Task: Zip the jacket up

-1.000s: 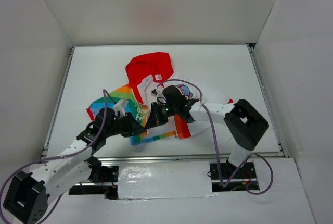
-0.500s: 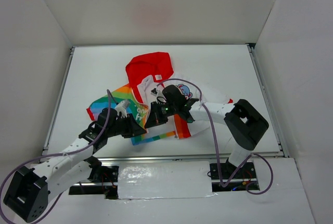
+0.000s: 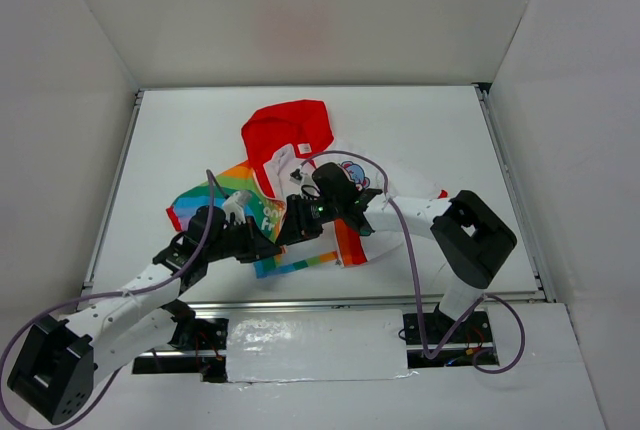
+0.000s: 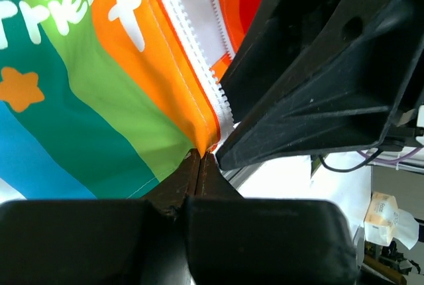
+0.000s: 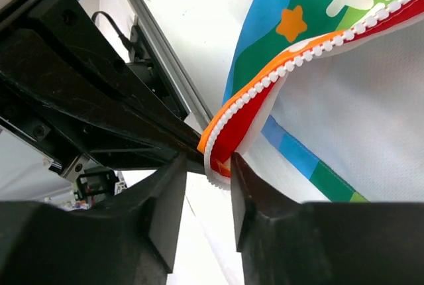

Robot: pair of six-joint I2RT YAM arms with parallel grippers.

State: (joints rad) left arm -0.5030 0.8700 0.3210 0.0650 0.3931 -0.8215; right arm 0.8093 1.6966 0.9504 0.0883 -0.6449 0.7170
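Rainbow cloth at the bottom front corner of the jacket (image 3: 285, 140) is pinched flat between the tips of the left gripper (image 4: 200, 166), right where the white zipper teeth (image 4: 190, 50) end. The right gripper (image 5: 205, 173) sits just beside it, nose to nose. Its fingers (image 5: 242, 199) stand apart with a narrow gap, and the orange and red hem corner hangs loosely in that gap. The jacket lies in the middle of the white table (image 3: 430, 130), front still unzipped at the hem. There is bare surface on the far, left and right sides, but little room between the hem and the near rail (image 3: 330, 302). Its long axis runs from near to far, tilted slightly. The red hood points away from the arms, the striped half lies to the left and the printed half to the right.
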